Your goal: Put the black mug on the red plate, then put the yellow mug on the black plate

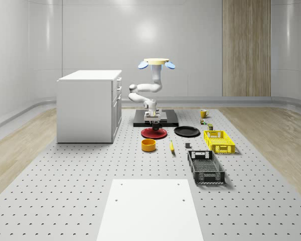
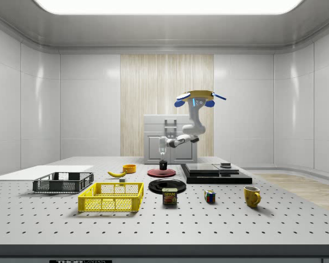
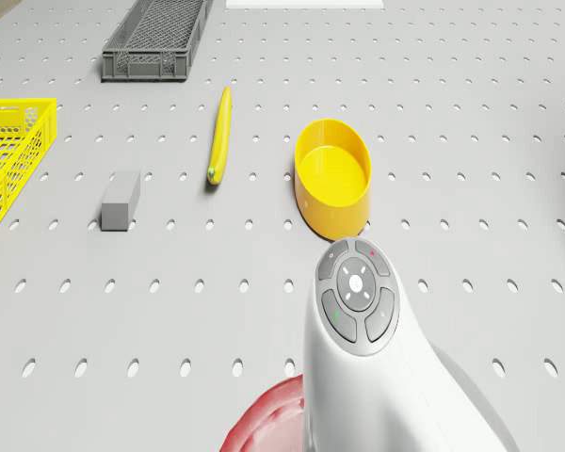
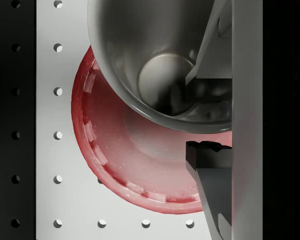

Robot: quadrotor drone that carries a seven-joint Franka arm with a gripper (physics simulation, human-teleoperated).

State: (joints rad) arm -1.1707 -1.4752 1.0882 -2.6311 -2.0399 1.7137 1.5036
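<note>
The drone (image 1: 157, 63) hovers over the black platform (image 1: 140, 119) at the back, its arm bent down and forward. My gripper (image 1: 154, 119) (image 2: 163, 155) (image 4: 192, 117) is open around the rim of the black mug (image 1: 156, 125) (image 2: 163, 164) (image 4: 140, 60), one finger inside and one outside. The mug is upright, low down at the red plate (image 1: 154, 133) (image 2: 163, 172) (image 4: 120, 165); I cannot tell whether they touch. Beside the red plate lies the black plate (image 1: 186, 131) (image 2: 164, 185). The yellow mug (image 1: 203, 114) (image 2: 252, 196) stands apart, further back on the whole-scene view's right.
A yellow bowl (image 1: 149, 145) (image 3: 334, 174), a banana (image 1: 171, 146) (image 3: 219, 137) and a grey block (image 3: 121, 200) lie in front of the plates. A yellow crate (image 1: 219, 141), a black crate (image 1: 205, 166), a can (image 2: 170, 196) and a cube (image 2: 209, 196) are nearby. A white cabinet (image 1: 90, 105) stands left.
</note>
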